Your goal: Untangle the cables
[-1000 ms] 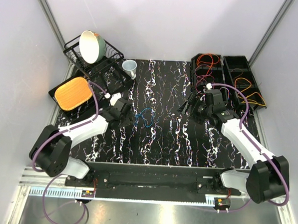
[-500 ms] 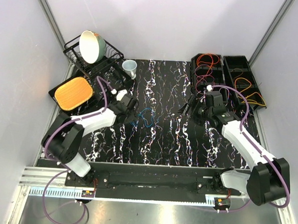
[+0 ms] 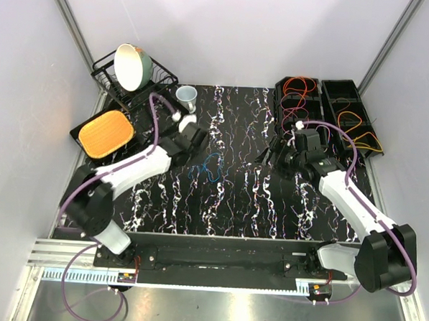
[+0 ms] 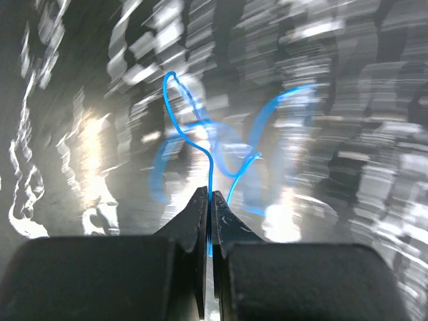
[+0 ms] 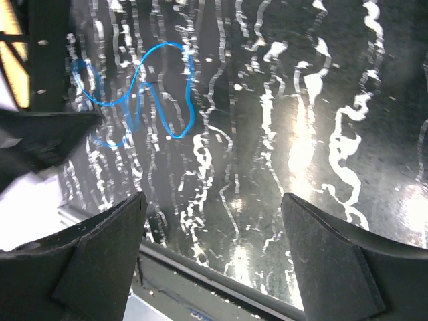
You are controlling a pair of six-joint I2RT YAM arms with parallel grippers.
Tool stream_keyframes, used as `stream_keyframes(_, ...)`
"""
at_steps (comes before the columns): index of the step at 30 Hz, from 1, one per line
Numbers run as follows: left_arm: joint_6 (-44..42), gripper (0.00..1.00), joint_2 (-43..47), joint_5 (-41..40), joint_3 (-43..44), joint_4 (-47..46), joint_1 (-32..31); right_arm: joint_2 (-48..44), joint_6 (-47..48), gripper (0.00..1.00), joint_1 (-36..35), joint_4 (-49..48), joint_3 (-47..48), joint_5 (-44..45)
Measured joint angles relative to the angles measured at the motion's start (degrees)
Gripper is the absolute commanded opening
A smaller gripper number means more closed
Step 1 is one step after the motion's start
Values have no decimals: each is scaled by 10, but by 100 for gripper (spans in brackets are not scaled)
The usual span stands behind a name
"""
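**A:** From above, what is on the left?

**B:** A rack (image 3: pixel 152 82) holding a bowl (image 3: pixel 132 65) on its edge. An orange plate (image 3: pixel 106 133) lies in front of it and a cup (image 3: pixel 187 96) stands just to its right. The left arm reaches out in front of the cup.

**A:** Can you see that arm's grip from there?

**B:** No, the arm hides the tips. Its wrist camera shows it: the left gripper (image 4: pixel 208 197) is pressed closed, with a strand of the blue cable (image 4: pixel 200 130) running down between the fingers. That view is blurred, but I can make out the loops beyond.

**A:** And where does the cable lie?

**B:** In a loose squiggle mid-table (image 3: pixel 234 205), between the two arms and nearer the left one. The right wrist view shows the loops sharply, flat on the marbled top, at the upper left.

**A:** The right gripper (image 5: pixel 212 200)?

**B:** Spread wide, with only table between its fingers, well apart from the blue cable.

**A:** Far right?

**B:** Only the top view shows it: two bins (image 3: pixel 341 82) side by side. An orange cable (image 3: pixel 299 82) is coiled in the left one and a yellow cable (image 3: pixel 353 116) in the right.
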State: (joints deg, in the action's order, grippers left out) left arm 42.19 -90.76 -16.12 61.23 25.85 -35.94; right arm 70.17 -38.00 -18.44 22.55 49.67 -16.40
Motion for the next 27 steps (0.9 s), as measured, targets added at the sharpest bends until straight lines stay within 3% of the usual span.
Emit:
stream_keyframes(4, -49, 0, 93, 10, 107, 28, -29, 5, 7, 88, 0, 5, 40, -25)
stream_keyframes(10, -129, 0, 243, 59, 177, 34, -18, -4, 22, 89, 0, -21, 92, -79)
stream_keyframes(19, -208, 0, 263, 234, 65, 93, -16, -41, 29, 86, 0, -133, 58, -249)
stream_keyframes(27, -220, 0, 276, 309, 65, 104, -16, -41, 30, 80, -4, -210, 35, -372)
